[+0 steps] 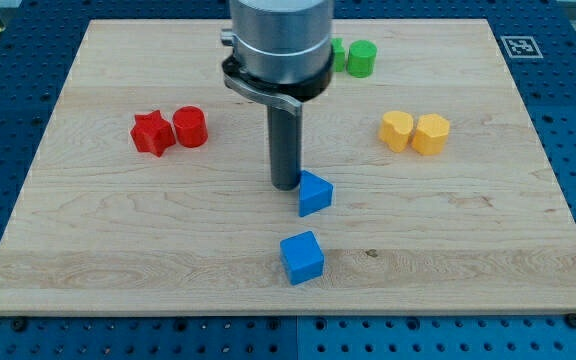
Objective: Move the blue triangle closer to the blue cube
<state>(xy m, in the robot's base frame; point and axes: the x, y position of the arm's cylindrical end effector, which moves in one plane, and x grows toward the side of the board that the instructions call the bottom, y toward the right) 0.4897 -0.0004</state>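
Observation:
The blue triangle (315, 192) lies near the board's middle, a little toward the view's bottom. The blue cube (301, 257) sits just below it, slightly to the left, with a small gap between them. My tip (286, 186) is right at the triangle's upper left side, touching or almost touching it. The rod rises from there to the arm's grey body at the view's top.
A red star (152, 133) and a red cylinder (190, 127) sit at the left. A yellow heart (396, 130) and a yellow hexagon (431, 133) sit at the right. A green cylinder (361, 58) and another green block (337, 54), partly hidden by the arm, are at the top of the wooden board (88, 250).

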